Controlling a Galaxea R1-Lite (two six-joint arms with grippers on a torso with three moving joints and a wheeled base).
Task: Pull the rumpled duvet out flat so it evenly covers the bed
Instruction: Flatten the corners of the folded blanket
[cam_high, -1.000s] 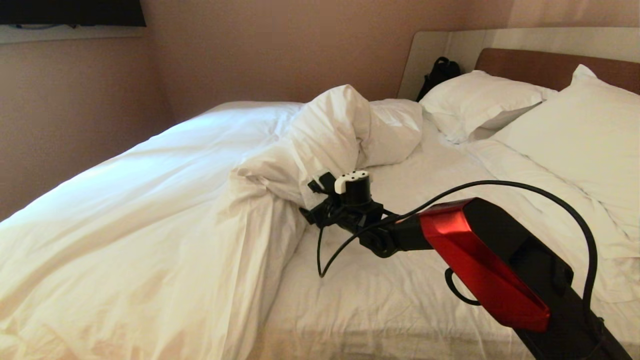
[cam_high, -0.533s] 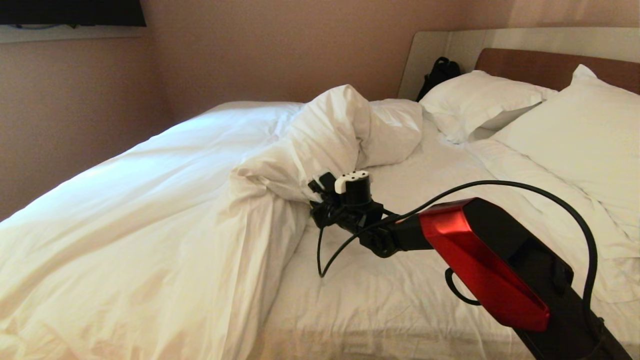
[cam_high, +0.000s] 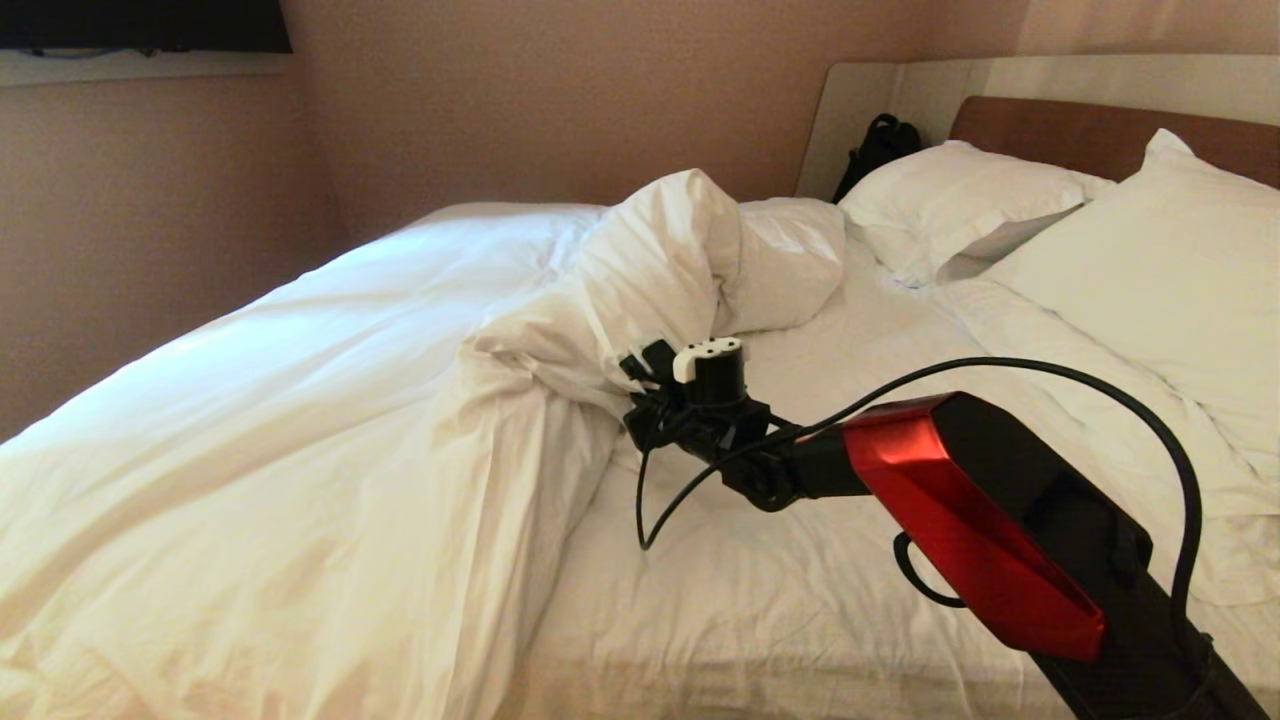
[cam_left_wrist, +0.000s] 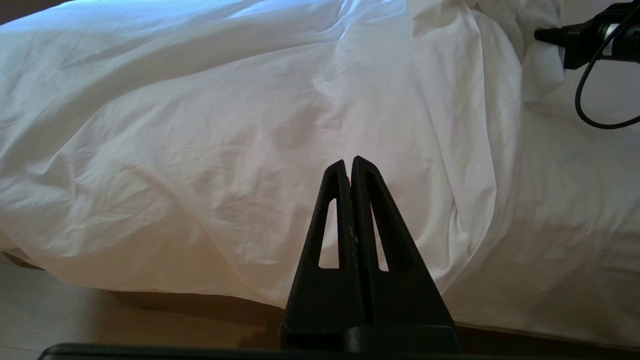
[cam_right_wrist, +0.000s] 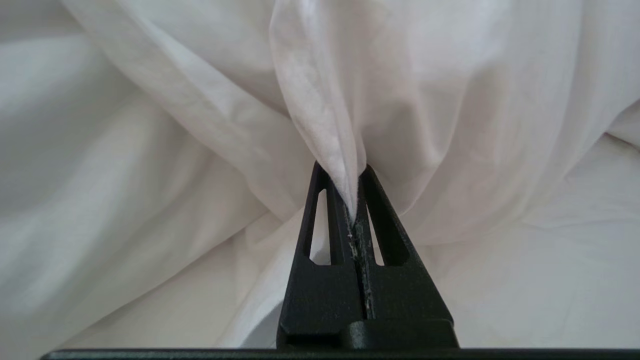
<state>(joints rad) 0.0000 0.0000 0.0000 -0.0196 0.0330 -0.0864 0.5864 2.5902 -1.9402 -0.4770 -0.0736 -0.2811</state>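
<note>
The white duvet covers the left half of the bed and is bunched into a tall fold near the middle. My right gripper reaches in from the lower right to the foot of that fold. In the right wrist view, the right gripper is shut on a pinched fold of the duvet. The bare white sheet shows on the bed's right half. My left gripper is shut with nothing in it, held level above the bed's near edge, facing the draped duvet.
Two white pillows lie against the brown headboard. A black bag sits at the far corner. A pink wall runs along the bed's left side. The right arm's black cable loops over the sheet.
The right gripper's fingers closed on the edge of the duvet's bunched fold. The arm itself barely moved. The left gripper stayed still.
</note>
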